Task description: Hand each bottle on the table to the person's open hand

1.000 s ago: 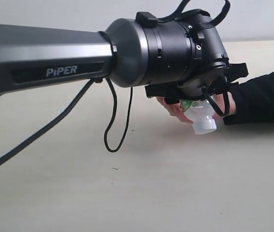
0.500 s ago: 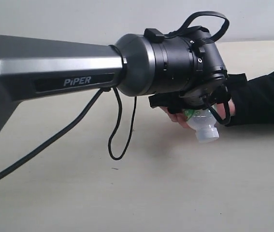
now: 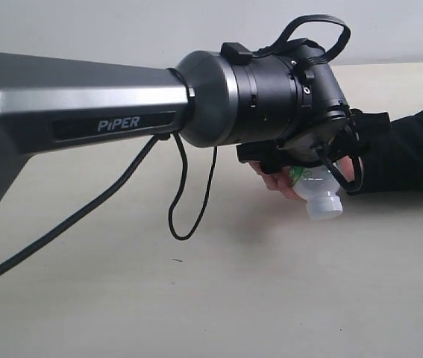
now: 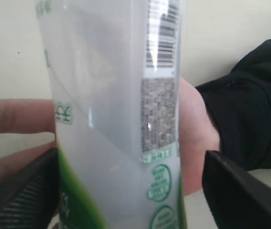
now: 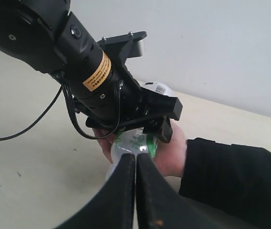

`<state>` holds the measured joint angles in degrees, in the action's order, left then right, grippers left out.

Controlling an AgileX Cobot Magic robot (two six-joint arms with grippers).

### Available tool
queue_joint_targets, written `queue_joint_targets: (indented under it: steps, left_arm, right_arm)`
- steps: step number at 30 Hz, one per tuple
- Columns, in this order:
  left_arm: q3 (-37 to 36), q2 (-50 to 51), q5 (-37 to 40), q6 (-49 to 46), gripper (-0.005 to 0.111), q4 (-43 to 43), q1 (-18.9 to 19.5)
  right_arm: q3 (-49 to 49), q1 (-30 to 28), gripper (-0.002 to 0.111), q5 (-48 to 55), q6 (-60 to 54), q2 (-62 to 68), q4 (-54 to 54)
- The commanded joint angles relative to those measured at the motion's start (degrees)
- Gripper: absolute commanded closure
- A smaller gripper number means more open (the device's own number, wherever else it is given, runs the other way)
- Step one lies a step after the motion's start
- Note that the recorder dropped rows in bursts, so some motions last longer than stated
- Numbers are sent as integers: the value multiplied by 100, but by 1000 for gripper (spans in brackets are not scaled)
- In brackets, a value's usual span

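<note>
Dark-grey left arm (image 3: pixel 84 97) and trailing cable (image 3: pixel 84 205) before bottle (image 3: pixel 321 200), hand (image 3: pixel 271 177), sleeve (image 3: pixel 412 149).

From where I stand, a plain pale grey-white wall (image 3: pixel 84 22) closes off the back of the scene, bare and unmarked, with an even, flat light on it and a straight lower edge. A black sleeve (image 3: pixel 412 149) comes in from the right side of the exterior view, lying low and roughly level, its cuff end pointing toward the middle. Up close in the left wrist view the fabric is matte and thick, with soft folds and a creased seam near the cuff, and the right wrist view shows it just as dark against the light table top.
</note>
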<state>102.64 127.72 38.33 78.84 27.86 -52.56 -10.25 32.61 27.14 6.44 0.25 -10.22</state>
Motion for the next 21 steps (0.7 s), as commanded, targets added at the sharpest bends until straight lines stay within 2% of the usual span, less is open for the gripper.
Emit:
queue_joint_targets:
  steps: [1, 13, 15, 16, 17, 18, 19, 20, 21]
  left_arm:
    - [0, -22, -27, -103, 26, -7, 28]
    - [0, -403, 289, -465, 24, -42, 64]
    - [0, -555, 358, -710, 27, -32, 64]
    - [0, -648, 347, -856, 34, 49, 64]
    - [0, -749, 347, -896, 47, 83, 64]
    - [0, -884, 390, -1021, 66, 70, 64]
    - [0, -1098, 562, -1105, 91, 70, 64]
    - [0, -1308, 825, -1141, 105, 92, 64]
    - [0, -1505, 1003, -1292, 105, 118, 64]
  right_arm:
    - [25, 7, 107, -64, -30, -25, -20]
    - [25, 7, 107, -64, -30, -25, -20]
    - [25, 7, 107, -64, -30, -25, -20]
    - [25, 7, 107, -64, -30, -25, -20]
    - [25, 7, 107, -64, -30, -25, -20]
    - [25, 7, 107, -64, -30, -25, -20]
    - [25, 7, 107, -64, -30, -25, -20]
    - [25, 7, 107, -64, -30, -25, -20]
    - [25, 7, 107, -64, -30, -25, -20]
